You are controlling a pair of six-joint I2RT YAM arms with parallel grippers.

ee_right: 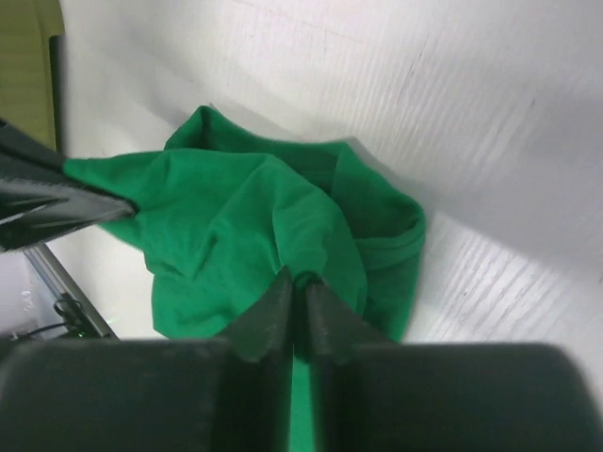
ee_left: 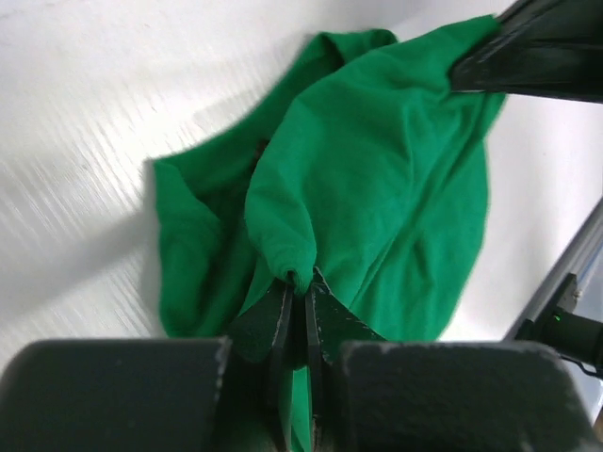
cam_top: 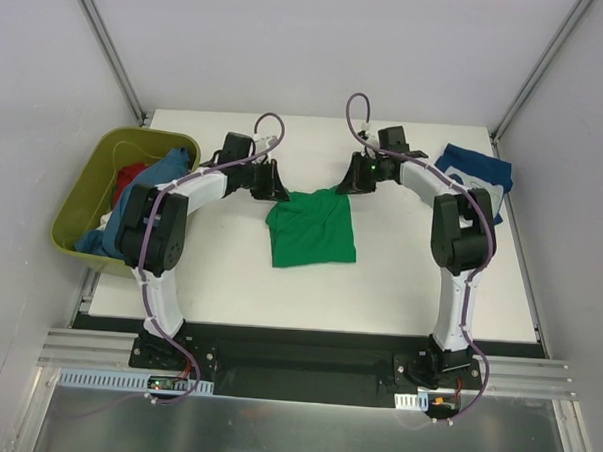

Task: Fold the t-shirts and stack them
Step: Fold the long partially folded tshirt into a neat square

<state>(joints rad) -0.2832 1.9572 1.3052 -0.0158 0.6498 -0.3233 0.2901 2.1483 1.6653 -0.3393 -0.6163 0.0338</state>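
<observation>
**Holding the green t-shirt [cam_top: 311, 231] by two corners**

Pinched shut on bunched cloth along the far edge, one corner in the left tool [ee_left: 301, 282], the other in the right tool [ee_right: 297, 281]. Raised there, trailing onto the tabletop [cam_top: 229, 273] between the arms. Probably held so for pulling flat before folding.
</observation>
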